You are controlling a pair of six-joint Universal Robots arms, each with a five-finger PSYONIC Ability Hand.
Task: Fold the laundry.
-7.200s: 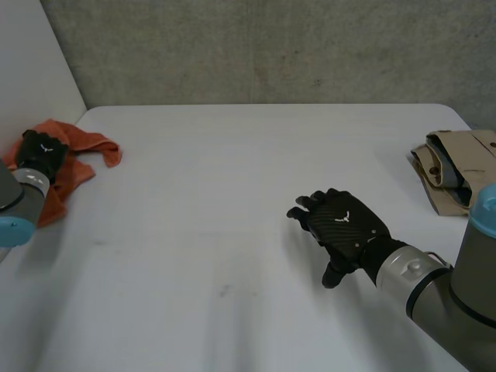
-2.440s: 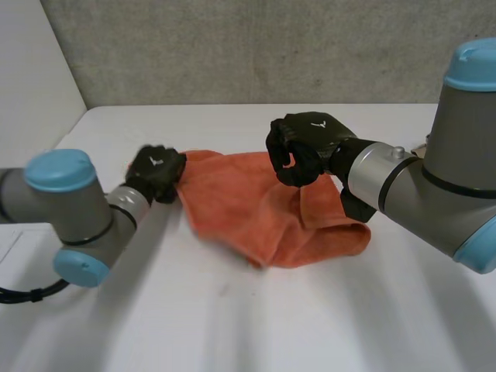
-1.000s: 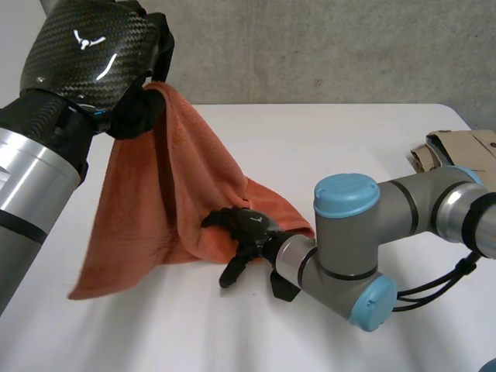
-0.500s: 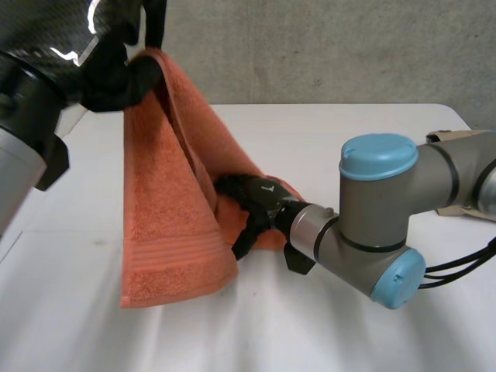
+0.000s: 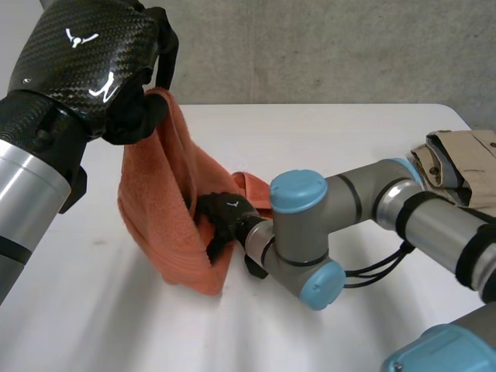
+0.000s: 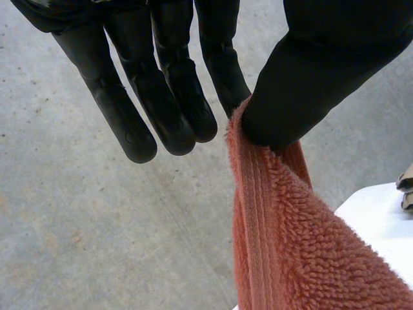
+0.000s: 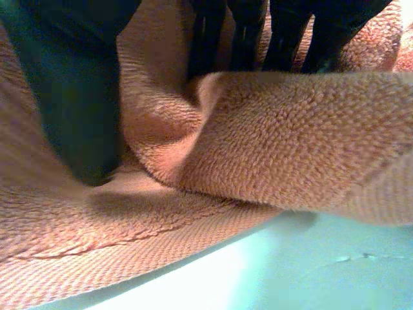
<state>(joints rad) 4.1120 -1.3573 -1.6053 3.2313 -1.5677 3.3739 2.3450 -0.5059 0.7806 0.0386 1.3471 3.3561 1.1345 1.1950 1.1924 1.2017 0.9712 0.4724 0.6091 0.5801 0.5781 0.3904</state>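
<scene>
In the head view the left hand (image 5: 85,66), at 10 o'clock, has a glossy black carbon-weave shell with thin white marks on its back. Its fingers (image 6: 122,110) are matt black with rounded tips, and its thumb (image 6: 322,71) is thick and smooth. The right hand (image 5: 221,211) is black with a small white mark. The right arm (image 5: 364,190) is grey with black bands and round light-blue caps (image 5: 298,190). The left arm (image 5: 27,198) shows a silver wrist.

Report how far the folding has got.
Done: no finished fold shows. In hand: the left hand pinches the towel by its top edge, lifted; the right hand is in its lower folds. Left: fold the towel; the beige garment lies bunched at the edge of the table.
</scene>
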